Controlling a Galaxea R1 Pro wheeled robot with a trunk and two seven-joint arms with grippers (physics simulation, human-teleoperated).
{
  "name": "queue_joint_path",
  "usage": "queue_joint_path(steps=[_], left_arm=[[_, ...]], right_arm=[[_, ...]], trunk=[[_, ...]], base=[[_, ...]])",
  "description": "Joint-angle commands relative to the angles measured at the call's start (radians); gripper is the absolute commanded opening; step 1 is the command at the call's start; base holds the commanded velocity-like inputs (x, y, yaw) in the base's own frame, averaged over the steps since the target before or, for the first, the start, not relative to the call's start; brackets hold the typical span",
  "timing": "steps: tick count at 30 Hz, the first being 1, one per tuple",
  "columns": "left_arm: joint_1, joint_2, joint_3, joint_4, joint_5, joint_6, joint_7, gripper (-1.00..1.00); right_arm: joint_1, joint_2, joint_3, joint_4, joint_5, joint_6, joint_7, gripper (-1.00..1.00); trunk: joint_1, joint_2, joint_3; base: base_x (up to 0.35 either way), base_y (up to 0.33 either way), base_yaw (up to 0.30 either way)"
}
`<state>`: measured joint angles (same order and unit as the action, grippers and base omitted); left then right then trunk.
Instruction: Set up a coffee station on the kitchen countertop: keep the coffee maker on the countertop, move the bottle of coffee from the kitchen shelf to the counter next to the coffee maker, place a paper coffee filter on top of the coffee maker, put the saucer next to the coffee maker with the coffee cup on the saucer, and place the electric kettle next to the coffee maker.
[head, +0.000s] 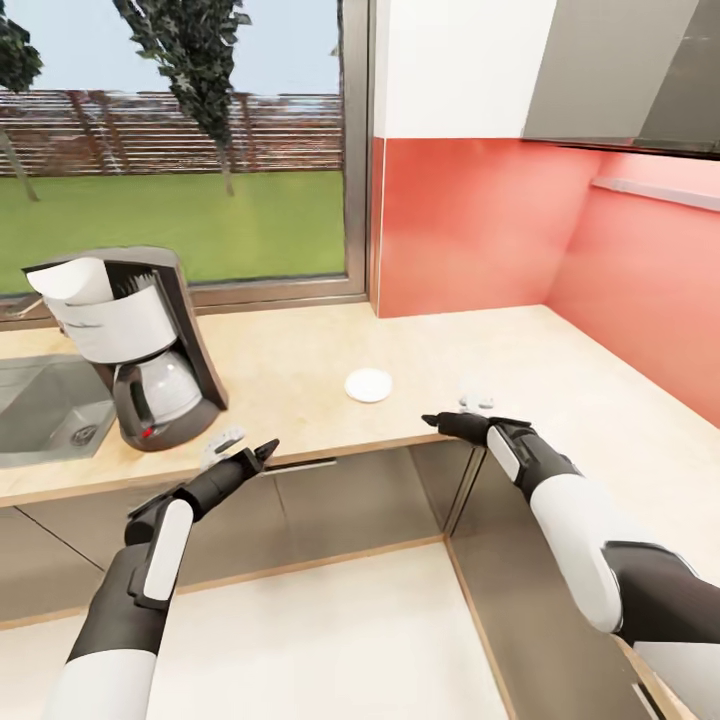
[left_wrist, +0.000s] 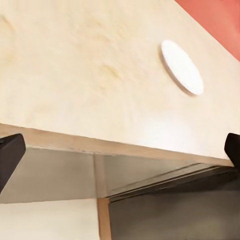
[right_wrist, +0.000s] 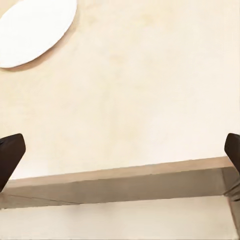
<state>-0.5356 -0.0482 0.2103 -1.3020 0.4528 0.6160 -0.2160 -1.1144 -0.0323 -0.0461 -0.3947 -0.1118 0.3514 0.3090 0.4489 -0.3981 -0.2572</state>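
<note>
The coffee maker (head: 150, 350) stands on the kitchen countertop (head: 300, 360) at the left, beside the sink. A white paper coffee filter (head: 72, 280) sits in its top. The saucer (head: 368, 385) lies flat and bare on the worktop, to the right of the machine; it is also seen in the left wrist view (left_wrist: 182, 67) and the right wrist view (right_wrist: 35, 30). My left gripper (head: 255, 440) hovers open at the counter's front edge, left of the saucer, holding nothing. At the same edge, just right of the saucer, my right gripper (head: 445, 410) is open and holds nothing.
A steel sink (head: 40, 410) is set into the counter at far left. A window runs behind the counter, and red wall panels (head: 470, 220) close the corner. The worktop continues along the right wall under a hood (head: 630, 70). Grey cabinet fronts (head: 340, 510) stand below.
</note>
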Motion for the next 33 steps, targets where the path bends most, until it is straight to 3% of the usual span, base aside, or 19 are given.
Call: queue_joint_path(steps=[1,6,8,14,18,23,29,33], left_arm=[[-0.001,-0.001,0.004,-0.001,0.004,0.009,-0.005,1.00],[-0.003,-0.001,0.007,-0.001,0.006,0.012,-0.005,1.00],[-0.008,-0.001,0.008,-0.003,0.007,0.016,-0.006,1.00],[-0.012,-0.002,0.008,-0.009,0.013,0.019,-0.012,1.00],[-0.012,-0.002,0.004,-0.006,0.037,0.019,-0.021,1.00],[-0.007,-0.001,0.003,-0.004,0.042,0.019,-0.022,1.00],[-0.001,0.004,0.012,-0.003,0.044,0.019,-0.022,1.00],[-0.001,0.005,0.014,-0.003,0.044,0.019,-0.022,1.00]], right_arm=[[-0.001,0.000,-0.004,0.013,-0.013,0.008,0.020,1.00],[-0.001,0.000,-0.003,0.030,-0.019,0.011,0.192,1.00],[-0.001,0.000,-0.003,0.032,-0.020,0.016,0.230,1.00],[-0.001,0.000,-0.003,0.031,-0.020,0.060,0.239,1.00],[-0.001,0.000,-0.003,0.031,-0.020,0.072,0.240,1.00],[-0.001,0.002,-0.002,0.034,-0.020,0.073,0.240,1.00],[-0.001,0.053,-0.001,0.043,-0.017,0.073,0.240,1.00],[-0.001,0.062,-0.001,0.062,-0.016,0.073,0.242,1.00]], trunk=[[0.001,-0.002,-0.002],[0.001,-0.002,-0.002],[0.001,-0.002,-0.002],[0.001,-0.002,-0.002],[0.001,-0.002,-0.002],[0.001,-0.002,-0.002],[0.001,-0.002,-0.002],[0.001,-0.002,-0.002]], base=[[0.316,0.000,0.000],[0.330,-0.008,0.000],[0.335,-0.057,0.000],[0.336,-0.072,-0.054],[0.337,-0.027,-0.232],[0.337,-0.003,-0.259],[0.100,0.000,-0.030],[0.278,0.002,-0.002]])
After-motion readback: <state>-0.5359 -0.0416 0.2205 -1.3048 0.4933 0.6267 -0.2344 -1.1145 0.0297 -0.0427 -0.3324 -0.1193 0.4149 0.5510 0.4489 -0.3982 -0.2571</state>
